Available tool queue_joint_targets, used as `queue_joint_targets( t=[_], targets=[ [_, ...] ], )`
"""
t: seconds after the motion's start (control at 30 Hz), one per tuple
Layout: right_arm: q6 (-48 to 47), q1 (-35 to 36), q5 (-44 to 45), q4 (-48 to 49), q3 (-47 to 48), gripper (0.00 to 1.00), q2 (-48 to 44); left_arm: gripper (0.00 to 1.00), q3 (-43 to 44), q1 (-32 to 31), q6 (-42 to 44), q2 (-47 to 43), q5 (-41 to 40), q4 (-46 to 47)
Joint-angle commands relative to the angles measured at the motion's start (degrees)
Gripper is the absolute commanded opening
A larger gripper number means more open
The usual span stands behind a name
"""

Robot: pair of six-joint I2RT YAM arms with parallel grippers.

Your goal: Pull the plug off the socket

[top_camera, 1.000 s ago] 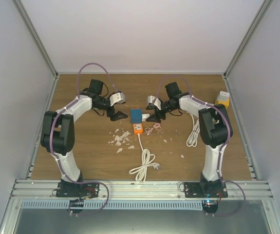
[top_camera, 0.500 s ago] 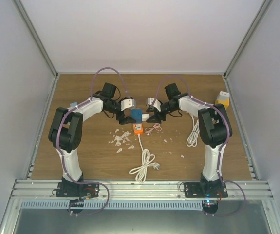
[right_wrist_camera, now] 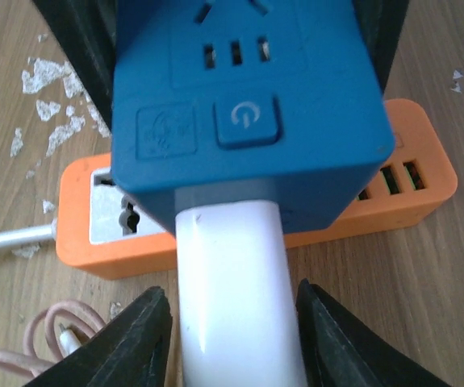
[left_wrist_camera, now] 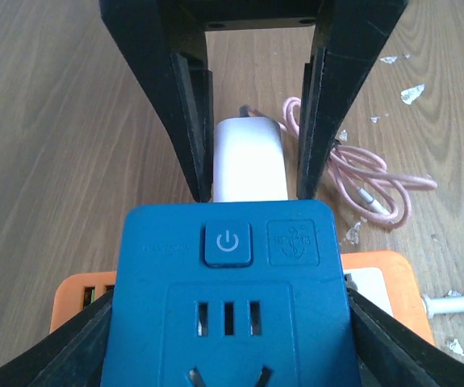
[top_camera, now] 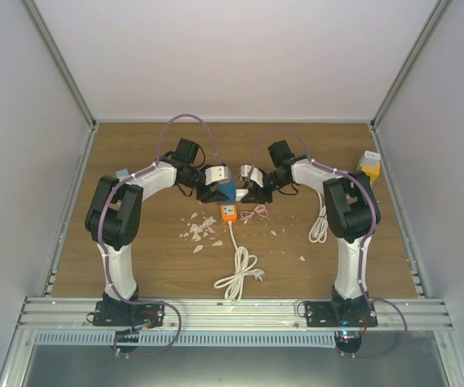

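The left gripper straddles the blue socket cube on top of the orange power strip. The right gripper straddles the white plug, which is seated in the cube. The left pincer is clamped on the cube; the right is still closing on the plug. It is best to brace the cube firmly and draw the plug straight out without twisting. The cube is matte, boxy plastic with rounded edges. The plug is smooth, glossy and probably slippery. A thin pink cable coils beside the strip.
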Motion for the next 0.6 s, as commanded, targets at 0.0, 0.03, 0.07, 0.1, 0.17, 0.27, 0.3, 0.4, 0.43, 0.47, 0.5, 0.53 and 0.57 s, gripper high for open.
queue_joint_targets(
  t=[0.0,0.03,0.07,0.1,0.17,0.27,0.3,0.4,0.43,0.47,0.5,0.53,0.57],
  targets=[
    [0.0,1.0,0.2,-0.3,2.2,0.41,1.1,0.57,1.0,-0.8,0.3,1.4,-0.5,0.6],
    [-0.1,1.0,0.4,-0.3,2.3,0.37,1.1,0.55,0.9,-0.9,0.3,1.3,-0.8,0.5],
    [-0.2,0.9,0.6,-0.4,2.3,0.34,1.1,0.53,0.8,-0.9,0.5,1.3,-1.0,0.3],
    [-0.3,0.9,1.0,-0.6,2.2,0.31,1.1,0.5,0.8,-0.8,0.6,1.3,-1.4,0.3],
    [-0.7,1.0,1.7,-1.1,2.1,0.25,1.1,0.46,0.5,-0.8,0.8,1.2,-2.1,0.3],
    [-1.1,0.6,2.3,-1.7,1.6,0.19,0.9,0.39,0.1,-0.7,1.0,1.4,-2.9,-0.4],
    [-1.2,0.4,2.3,-1.8,1.4,0.18,0.9,0.36,0.1,-0.7,1.1,1.5,-3.2,-0.7],
    [-1.7,-0.5,2.5,-2.5,1.2,0.14,0.9,0.28,-0.4,-0.7,1.6,1.5,-4.4,-1.2],
    [-2.1,-0.8,2.5,-2.9,1.1,0.12,1.0,0.25,-0.5,-0.6,1.8,1.4,-4.8,-1.6],
    [-2.5,-1.4,2.7,-3.5,1.0,0.11,1.0,0.23,-0.6,-0.5,1.8,1.4,-5.4,-1.9],
    [-3.0,-2.0,2.8,-4.0,0.7,0.1,0.9,0.22,-0.5,-0.4,1.8,1.3,-6.0,-2.3],
    [-3.5,-2.4,3.0,-4.4,0.3,0.09,0.9,0.2,-0.6,-0.2,1.9,1.1,-6.3,-2.6],
    [-3.9,-3.0,3.5,-4.6,-0.2,0.08,0.8,0.19,-0.6,-0.1,2.1,0.9,-6.5,-3.1]
  ],
)
